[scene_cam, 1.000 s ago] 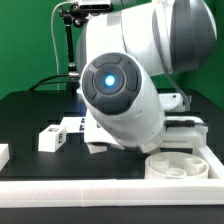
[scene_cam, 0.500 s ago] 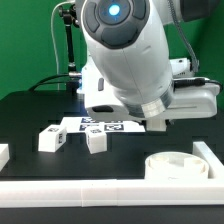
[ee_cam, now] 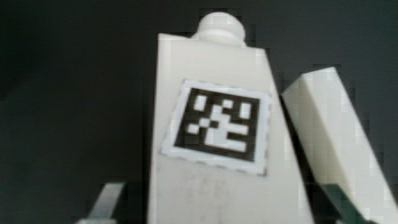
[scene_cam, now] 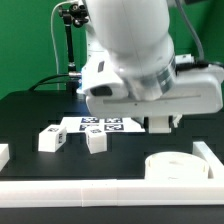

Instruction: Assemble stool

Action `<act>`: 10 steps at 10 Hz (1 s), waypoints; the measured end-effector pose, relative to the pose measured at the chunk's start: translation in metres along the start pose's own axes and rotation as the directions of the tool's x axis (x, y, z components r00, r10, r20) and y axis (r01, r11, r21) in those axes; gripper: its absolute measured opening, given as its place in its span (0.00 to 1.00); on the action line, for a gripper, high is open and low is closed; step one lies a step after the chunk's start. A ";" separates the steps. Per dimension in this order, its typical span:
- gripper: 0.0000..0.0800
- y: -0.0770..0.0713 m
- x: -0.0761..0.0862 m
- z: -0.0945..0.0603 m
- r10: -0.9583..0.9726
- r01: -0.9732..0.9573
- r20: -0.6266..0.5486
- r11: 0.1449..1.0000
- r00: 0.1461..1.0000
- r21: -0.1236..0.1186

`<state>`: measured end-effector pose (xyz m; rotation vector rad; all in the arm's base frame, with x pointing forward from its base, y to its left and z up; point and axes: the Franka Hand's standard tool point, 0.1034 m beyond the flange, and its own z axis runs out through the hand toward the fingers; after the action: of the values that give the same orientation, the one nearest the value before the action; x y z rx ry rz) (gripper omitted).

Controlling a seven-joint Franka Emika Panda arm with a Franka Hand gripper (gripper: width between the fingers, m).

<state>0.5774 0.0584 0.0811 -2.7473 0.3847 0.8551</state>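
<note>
Exterior view: nearest the lens, the front rail [scene_cam: 90, 190] runs white along the near edge of the black table [scene_cam: 30, 115]. Just behind it, in the near corner on the exterior view's right, the seat [scene_cam: 165, 166] lies flat with its ring opening up, and a side rail [scene_cam: 208, 150] stands close beside it. Further in, toward the exterior view's left, two loose legs lie near each other but apart. The first loose leg [scene_cam: 52, 138] shows a tag face, and the second loose leg [scene_cam: 96, 141] sits just in front of the marker board [scene_cam: 105, 125]. Behind the board the arm [scene_cam: 130, 50] fills most of the upper frame and partly blocks the view of its own fingers. The held leg [scene_cam: 160, 123] hangs out below it, well apart from the seat and from the loose legs. At the back are a black stand [scene_cam: 68, 45] and a green backdrop [scene_cam: 20, 40]. Wrist view: the gripper [ee_cam: 222, 200] has its fingers [ee_cam: 111, 200] on either side of the held leg [ee_cam: 214, 120], closed in narrowly and gripping it. The tag faces the camera and a rounded peg [ee_cam: 217, 25] sits on the far end. A plain white slab [ee_cam: 326, 120] shows beside the leg against the dark table; I cannot tell which part it is.
</note>
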 end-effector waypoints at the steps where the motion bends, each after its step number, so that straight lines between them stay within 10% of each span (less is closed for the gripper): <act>1: 0.41 -0.005 0.006 -0.014 -0.004 0.005 -0.069 1.000 0.998 0.008; 10: 0.41 -0.049 0.024 -0.061 -0.045 0.075 -0.615 0.997 0.787 0.023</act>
<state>0.6435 0.0812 0.1230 -2.9084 0.4137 -0.1046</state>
